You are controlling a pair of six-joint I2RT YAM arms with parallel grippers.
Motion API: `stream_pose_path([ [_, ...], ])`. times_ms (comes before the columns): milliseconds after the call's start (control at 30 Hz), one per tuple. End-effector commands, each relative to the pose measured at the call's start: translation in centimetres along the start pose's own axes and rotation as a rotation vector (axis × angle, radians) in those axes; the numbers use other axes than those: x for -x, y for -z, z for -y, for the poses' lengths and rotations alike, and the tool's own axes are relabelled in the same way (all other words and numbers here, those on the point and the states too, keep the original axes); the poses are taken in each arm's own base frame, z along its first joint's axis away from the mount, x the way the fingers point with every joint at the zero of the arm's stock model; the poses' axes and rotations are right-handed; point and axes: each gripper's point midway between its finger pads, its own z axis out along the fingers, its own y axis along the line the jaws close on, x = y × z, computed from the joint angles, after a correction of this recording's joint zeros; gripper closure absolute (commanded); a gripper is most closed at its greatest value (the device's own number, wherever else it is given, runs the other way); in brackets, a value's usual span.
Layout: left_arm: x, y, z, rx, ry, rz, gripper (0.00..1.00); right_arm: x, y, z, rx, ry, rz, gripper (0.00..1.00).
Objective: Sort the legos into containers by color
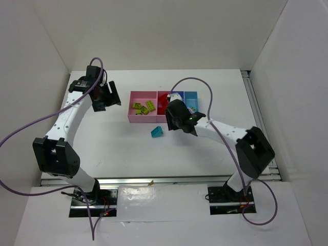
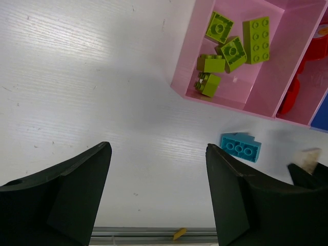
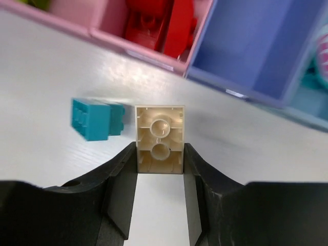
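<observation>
My right gripper is shut on a cream-white lego, hollow underside toward the camera, held just above the table in front of the containers. A cyan lego lies on the table to its left, also seen from above. Behind them are the narrow pink bin holding red legos and the blue bin. The wide pink bin holds several lime green legos. My left gripper hangs open over bare table left of the bins, holding nothing.
The cyan bin ends the row on the right, with something pale in it. A small yellow scrap lies at the table's near metal edge. White walls enclose the table on three sides.
</observation>
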Motion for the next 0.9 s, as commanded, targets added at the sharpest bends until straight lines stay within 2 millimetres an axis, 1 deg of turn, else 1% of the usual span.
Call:
stream_pose_path([
  [0,0.3,0.0,1.1,-0.031,-0.055,0.014,0.15,4.8,4.7,1.6,-0.059,-0.051,0.152,0.74],
  [33,0.3,0.0,1.1,-0.031,-0.069,0.014,0.15,5.3,5.0,2.3,-0.074,-0.052,0.147,0.74],
  [67,-0.4,-0.2,1.8,-0.060,-0.097,-0.005,0.15,7.4,5.4,2.6,-0.080,-0.092,0.173,0.74],
  [100,-0.5,-0.5,2.3,-0.090,-0.098,-0.006,0.15,7.6,4.1,4.4,-0.126,-0.129,0.140,0.74],
  [133,-0.9,-0.6,2.7,-0.122,-0.110,-0.011,0.14,7.6,3.7,5.0,-0.138,-0.161,0.112,0.74],
  [167,-2.2,-1.1,3.1,-0.167,-0.124,-0.053,0.14,8.9,3.5,5.0,-0.120,-0.177,0.125,0.74],
  [200,-2.7,-1.0,3.7,-0.197,-0.143,-0.062,0.14,8.7,2.4,5.9,-0.133,-0.190,0.103,0.74],
  [233,-3.3,-1.1,3.7,-0.213,-0.156,-0.083,0.14,9.3,1.9,6.2,-0.136,-0.201,0.120,0.74],
  [267,-3.9,-1.0,4.5,-0.226,-0.186,-0.090,0.14,10.0,1.6,5.7,-0.113,-0.194,0.128,0.74],
  [300,-4.7,-1.1,4.9,-0.244,-0.206,-0.110,0.14,9.8,0.4,6.3,-0.130,-0.200,0.108,0.73],
  [333,-5.1,-0.9,5.4,-0.263,-0.231,-0.117,0.14,9.9,-0.1,6.8,-0.141,-0.207,0.102,0.73],
  [367,-5.5,-0.8,5.8,-0.271,-0.255,-0.121,0.14,10.1,-0.5,6.8,-0.142,-0.195,0.100,0.73],
  [400,-6.3,-0.6,6.9,-0.298,-0.297,-0.133,0.14,11.0,-0.7,7.2,-0.147,-0.191,0.114,0.73],
  [433,-6.8,-0.5,7.4,-0.307,-0.313,-0.139,0.14,11.3,-1.6,7.1,-0.147,-0.182,0.119,0.73],
  [467,-7.6,-0.4,7.8,-0.325,-0.334,-0.157,0.14,11.6,-2.0,7.1,-0.145,-0.162,0.126,0.73],
  [500,-8.4,-0.5,8.4,-0.333,-0.356,-0.174,0.14,12.3,-2.1,7.0,-0.142,-0.154,0.143,0.73],
  [533,-8.8,-0.4,8.8,-0.341,-0.369,-0.178,0.14,12.1,-3.0,7.0,-0.144,-0.153,0.135,0.71],
  [567,-9.3,-0.8,9.1,-0.334,-0.382,-0.189,0.14,12.4,-3.4,7.6,-0.160,-0.150,0.136,0.71],
  [600,-9.6,-0.7,9.4,-0.340,-0.392,-0.193,0.14,12.9,-3.5,7.5,-0.159,-0.151,0.139,0.67],
  [633,-10.3,-0.9,9.9,-0.342,-0.400,-0.212,0.14,12.9,-3.8,7.4,-0.160,-0.150,0.136,0.62],
  [667,-10.7,-1.1,10.0,-0.342,-0.408,-0.222,0.14,12.4,-4.4,7.5,-0.164,-0.147,0.122,0.54],
  [700,-10.9,-1.4,10.0,-0.335,-0.398,-0.235,0.14,12.7,-4.2,7.4,-0.162,-0.159,0.125,0.41],
  [733,-11.2,-1.1,10.8,-0.350,-0.418,-0.232,0.13,12.7,-4.2,7.4,-0.162,-0.159,0.125,0.36],
  [767,-11.4,-1.5,10.7,-0.344,-0.418,-0.244,0.13,13.1,-3.8,7.4,-0.160,-0.161,0.136,0.32],
  [800,-11.8,-1.6,11.2,-0.349,-0.432,-0.252,0.13,13.4,-3.4,7.3,-0.157,-0.163,0.146,0.30],
  [833,-11.8,-1.3,11.7,-0.359,-0.440,-0.245,0.13,13.7,-2.5,7.4,-0.154,-0.165,0.159,0.28],
  [867,-12.5,-1.7,12.0,-0.358,-0.454,-0.264,0.13,14.1,-2.0,7.4,-0.149,-0.169,0.177,0.28],
])
